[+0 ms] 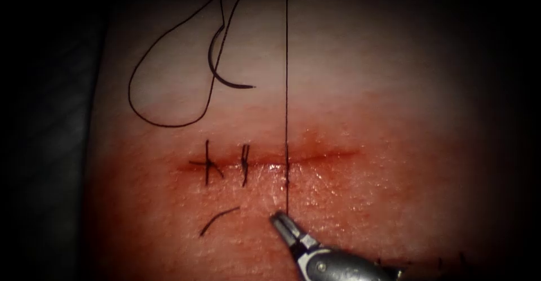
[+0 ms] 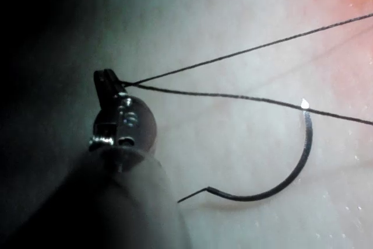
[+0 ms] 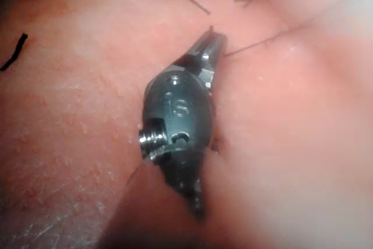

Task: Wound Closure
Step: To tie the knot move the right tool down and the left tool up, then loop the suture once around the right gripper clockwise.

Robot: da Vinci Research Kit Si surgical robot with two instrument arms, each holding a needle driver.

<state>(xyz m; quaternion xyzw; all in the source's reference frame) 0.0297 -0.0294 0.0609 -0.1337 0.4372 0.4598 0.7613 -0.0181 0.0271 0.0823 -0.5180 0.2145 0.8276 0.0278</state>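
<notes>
Left pincer point(image 2: 106, 77) clamped on thread point(image 2: 245, 52); right pincer point(image 1: 278, 219) closed on thread end; needle point(image 1: 224, 71) loose on tissue point(image 1: 366, 78).

Tissue point(image 1: 394, 89) pale pink, red fluid point(image 1: 315, 156) at cut; thread point(image 1: 286, 61) black.

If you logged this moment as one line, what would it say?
left tool: shut on thin dark thread | right tool: shut on thread end below cut | curved dark needle: free, lying on pale pork tissue above cut

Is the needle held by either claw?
No: the needle lies loose on the tissue; the left claw grips only thread.
</notes>
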